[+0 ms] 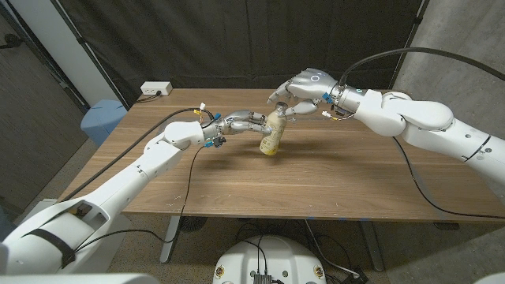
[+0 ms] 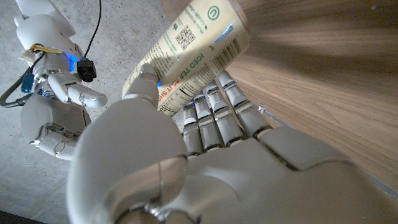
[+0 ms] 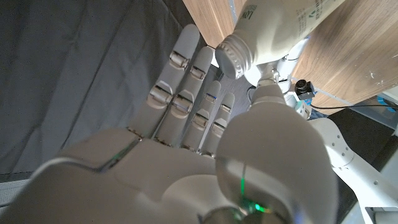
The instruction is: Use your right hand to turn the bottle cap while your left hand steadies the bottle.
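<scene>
A cream-coloured bottle (image 1: 271, 134) with a printed label (image 2: 193, 43) is held tilted above the wooden table (image 1: 331, 181), its base off the wood. My left hand (image 1: 241, 122) grips its body from the side, thumb (image 2: 142, 87) on the label and fingers (image 2: 214, 115) wrapped behind. My right hand (image 1: 304, 88) hovers at the bottle's top. The white cap (image 3: 236, 56) sits between that hand's thumb (image 3: 268, 87) and its stretched-out fingers (image 3: 186, 87), and the thumb tip lies close by the neck. The right hand (image 2: 50, 99) also appears in the left wrist view.
A white box (image 1: 155, 89) sits at the table's back left corner. A blue bin (image 1: 102, 118) stands on the floor beside that corner. Black curtains hang behind. Cables trail from both wrists over the table.
</scene>
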`<state>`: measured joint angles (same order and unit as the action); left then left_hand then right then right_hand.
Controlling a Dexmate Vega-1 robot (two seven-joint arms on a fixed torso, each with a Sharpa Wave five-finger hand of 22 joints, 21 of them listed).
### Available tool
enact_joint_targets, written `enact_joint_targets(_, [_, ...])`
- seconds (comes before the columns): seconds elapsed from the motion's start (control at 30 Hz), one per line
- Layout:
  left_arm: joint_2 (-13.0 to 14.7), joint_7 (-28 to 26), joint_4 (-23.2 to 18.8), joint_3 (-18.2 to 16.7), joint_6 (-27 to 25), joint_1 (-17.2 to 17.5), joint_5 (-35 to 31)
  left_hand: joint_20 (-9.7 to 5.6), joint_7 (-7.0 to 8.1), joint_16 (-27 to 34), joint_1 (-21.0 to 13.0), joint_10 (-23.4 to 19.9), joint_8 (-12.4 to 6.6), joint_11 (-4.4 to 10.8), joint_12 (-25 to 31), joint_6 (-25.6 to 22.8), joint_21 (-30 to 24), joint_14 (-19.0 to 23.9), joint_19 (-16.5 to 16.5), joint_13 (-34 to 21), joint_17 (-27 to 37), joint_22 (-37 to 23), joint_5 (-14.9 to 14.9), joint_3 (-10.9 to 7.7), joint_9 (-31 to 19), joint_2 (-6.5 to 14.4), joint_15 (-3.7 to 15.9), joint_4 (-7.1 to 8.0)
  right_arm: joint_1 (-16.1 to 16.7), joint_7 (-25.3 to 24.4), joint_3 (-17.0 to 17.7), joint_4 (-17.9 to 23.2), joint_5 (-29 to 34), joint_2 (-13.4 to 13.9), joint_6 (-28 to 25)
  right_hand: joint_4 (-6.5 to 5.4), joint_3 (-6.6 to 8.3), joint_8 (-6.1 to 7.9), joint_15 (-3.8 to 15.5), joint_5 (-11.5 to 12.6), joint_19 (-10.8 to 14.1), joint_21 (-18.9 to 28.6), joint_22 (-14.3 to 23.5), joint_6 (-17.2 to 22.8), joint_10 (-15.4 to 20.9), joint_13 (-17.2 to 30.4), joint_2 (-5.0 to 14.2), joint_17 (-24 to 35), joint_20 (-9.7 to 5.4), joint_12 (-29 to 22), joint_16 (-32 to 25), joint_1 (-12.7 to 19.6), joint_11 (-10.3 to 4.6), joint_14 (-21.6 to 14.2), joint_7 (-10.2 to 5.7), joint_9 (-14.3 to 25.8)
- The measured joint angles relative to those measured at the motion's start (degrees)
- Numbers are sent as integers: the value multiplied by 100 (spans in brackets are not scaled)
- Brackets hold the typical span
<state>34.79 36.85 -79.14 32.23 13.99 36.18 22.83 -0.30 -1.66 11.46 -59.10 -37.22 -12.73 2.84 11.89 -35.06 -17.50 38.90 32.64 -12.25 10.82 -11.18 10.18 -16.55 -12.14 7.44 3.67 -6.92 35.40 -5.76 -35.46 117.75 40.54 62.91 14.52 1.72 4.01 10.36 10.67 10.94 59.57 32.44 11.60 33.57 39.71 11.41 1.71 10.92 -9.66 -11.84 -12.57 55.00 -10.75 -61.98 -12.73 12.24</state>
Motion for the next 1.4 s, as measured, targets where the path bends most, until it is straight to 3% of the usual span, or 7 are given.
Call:
enact_joint_targets(0.27, [45,-226,-103,34,60,17,-285,-24,2,-1,0,1,2,-1,0,17,16,-55,-69,3,-1,0,-1,0,0,0,-10,0,235,254,131,370,-12,13,-859,-165,-264,-20,119,-1,162,51,-61,-601,-206,0,-221,-2,-80,-1,98,-478,205,-159,46,0])
enact_joint_targets(0.47, [150,-668,-323,48,238,121,-687,-92,26,-7,0,20,11,45,-1,-5,56,-107,-137,6,-1,0,-6,0,0,0,-1,0,231,815,174,595,-265,-23,-1429,-204,-425,120,-30,100,-38,-54,-69,-459,-117,-29,-390,-10,120,-59,200,-691,389,94,427,-26])
enact_joint_targets(0.53, [199,-799,-419,50,266,157,-795,-92,38,-26,0,11,16,55,-7,-16,56,-116,-137,8,-1,0,-16,0,1,0,-10,0,209,1026,181,640,-396,-33,-1602,-212,-433,167,-63,115,-80,-54,-69,-373,-38,-29,-409,-10,161,-95,200,-710,375,171,485,-26])
enact_joint_targets(0.87, [314,-1303,-628,70,331,228,-1134,-133,58,-26,1,10,0,56,-17,-18,56,-116,-178,9,-4,0,2,0,5,-1,-10,0,41,1483,178,800,-723,-50,-1912,-252,-569,380,-96,181,-106,-137,-95,399,608,-52,-552,-27,253,-321,200,-852,193,221,282,-26])
enact_joint_targets(0.97, [386,-1336,-721,102,363,258,-1126,-133,63,-27,2,10,0,56,-18,-23,56,-116,-178,11,-4,0,2,0,5,-1,-10,0,-10,1935,154,848,-1014,-32,-2069,-258,-608,380,-101,180,-107,-137,-95,375,623,-54,-597,-27,252,-321,200,-897,238,226,194,-26])
enact_joint_targets(1.23, [394,-1359,-703,123,420,258,-1046,-133,64,-27,2,10,1,54,-21,-23,56,-116,-177,13,-5,0,1,0,3,-2,-10,0,-81,2207,121,964,-1152,30,-2139,-267,-647,267,-96,248,-76,-172,-95,263,523,-79,-628,-27,282,-275,200,-927,338,282,84,-25])
enact_joint_targets(1.4, [374,-1349,-645,141,465,240,-984,-102,64,-27,2,10,3,54,-21,-23,56,-116,-209,13,0,0,0,0,1,-2,-10,0,-62,2180,119,1011,-1167,60,-2167,-194,-605,328,-41,326,-9,-171,-95,506,721,-79,-549,-26,277,-320,155,-799,140,145,79,-25])
